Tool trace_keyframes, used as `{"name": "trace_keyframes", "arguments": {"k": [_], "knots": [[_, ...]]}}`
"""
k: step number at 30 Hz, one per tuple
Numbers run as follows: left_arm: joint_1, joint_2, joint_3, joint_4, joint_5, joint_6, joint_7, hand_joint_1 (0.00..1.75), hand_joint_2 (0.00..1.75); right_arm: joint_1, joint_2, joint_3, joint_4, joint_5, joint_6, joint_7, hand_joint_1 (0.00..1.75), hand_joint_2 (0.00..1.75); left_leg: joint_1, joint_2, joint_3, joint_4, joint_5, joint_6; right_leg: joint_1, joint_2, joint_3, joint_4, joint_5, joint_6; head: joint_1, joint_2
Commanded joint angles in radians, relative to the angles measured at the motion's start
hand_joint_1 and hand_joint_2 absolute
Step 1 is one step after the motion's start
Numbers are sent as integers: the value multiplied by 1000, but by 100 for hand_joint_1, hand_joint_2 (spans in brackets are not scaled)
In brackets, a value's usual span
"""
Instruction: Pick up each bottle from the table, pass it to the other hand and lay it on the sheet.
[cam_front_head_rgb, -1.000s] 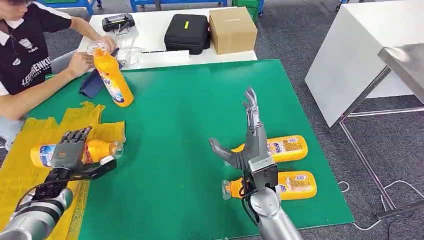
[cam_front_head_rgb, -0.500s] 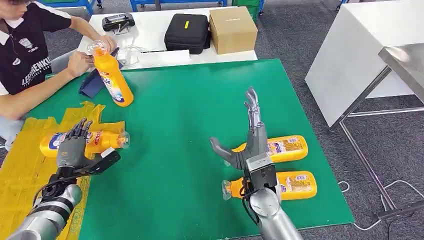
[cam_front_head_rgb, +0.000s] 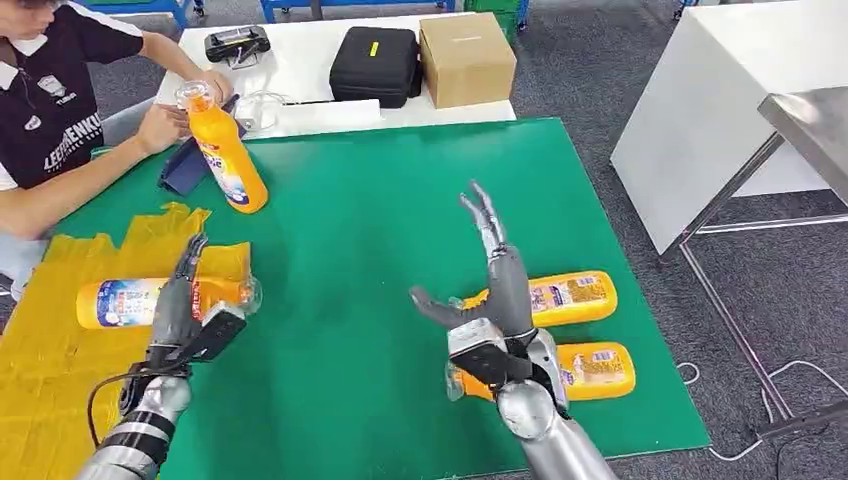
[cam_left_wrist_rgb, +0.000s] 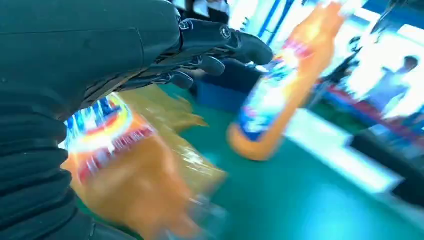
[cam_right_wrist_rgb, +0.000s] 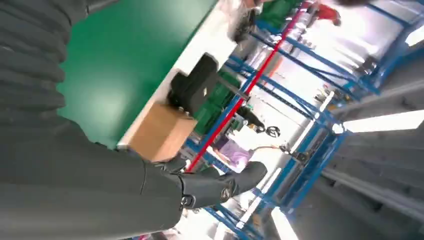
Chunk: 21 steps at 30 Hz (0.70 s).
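Lower right of my head view, my right hand (cam_front_head_rgb: 490, 300) is raised with fingers spread, holding nothing, just in front of two orange bottles (cam_front_head_rgb: 570, 297) lying side by side on the green mat (cam_front_head_rgb: 380, 260). Lower left, my left hand (cam_front_head_rgb: 185, 305) is open too, beside a bottle (cam_front_head_rgb: 150, 298) lying on the yellow sheet (cam_front_head_rgb: 50, 350). Upper left, another bottle (cam_front_head_rgb: 225, 150) stands upright beside a person.

One bottle (cam_front_head_rgb: 150, 300) on sheet (cam_front_head_rgb: 50, 340) at left; two bottles (cam_front_head_rgb: 570, 297) right; upright bottle (cam_front_head_rgb: 225, 155) behind sheet.
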Motion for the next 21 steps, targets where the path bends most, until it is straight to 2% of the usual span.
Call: {"name": "trace_keyframes", "arguments": {"k": [1, 5, 6, 9, 10, 13, 16, 18, 21], "knots": [[45, -35, 6, -138, 24, -35, 12, 0, 175, -35, -59, 12, 40, 14, 7, 9, 0, 175, 1, -1, 1, 1, -1, 0, 1, 1, 2, 0, 0, -1, 0, 0], [45, -35, 6, -138, 24, -35, 12, 0, 175, -35, -59, 12, 40, 14, 7, 9, 0, 175, 1, -2, 2, 0, -1, 0, 1, -1, 2, -1, 0, -1, 0, 0], [78, -52, 26, -210, 159, -120, -87, 0, 175, -42, -97, 22, 35, 73, 31, 52, 0, 175, 1, -1, 2, 0, 0, 0, 0, 0, 1, 0, 0, -1, 0, 0], [191, -69, 24, -452, 246, -213, -95, 0, 175, -42, -173, -29, -1, 228, 21, 125, 0, 175, 2, -1, 3, 1, -2, 1, 1, 1, 4, -1, -1, 0, -1, 0], [214, -72, 20, -507, 259, -238, -90, 0, 175, -42, -187, -51, -12, 233, 35, 125, 0, 175, 2, 0, 1, 1, -2, 1, 1, 1, 1, 0, -1, 0, 0, 0], [250, -83, -4, -612, 313, -321, -100, 0, 175, -78, -252, -108, 10, 252, 123, 121, 0, 175, 1, -2, 0, 2, -2, 1, 0, -1, 0, 1, -1, 1, -1, 0], [242, -95, -17, -615, 341, -351, -105, 0, 175, -134, -330, -133, 80, 263, 213, 90, 0, 175, 0, -3, 0, 3, -2, 2, 0, -1, 2, 0, -1, 1, -1, 0], [232, -100, -28, -601, 382, -389, -123, 0, 175, -177, -422, -123, 138, 281, 283, 54, 0, 175, 0, -3, 1, 4, -2, 2, 0, -1, 3, 0, -1, 0, -1, 0], [239, -103, -28, -610, 416, -420, -137, 0, 175, -204, -489, -148, 175, 249, 339, 10, 0, 175, -1, -4, 1, 3, -1, 2, -1, -2, 3, -1, 0, 0, -1, 0]]}}
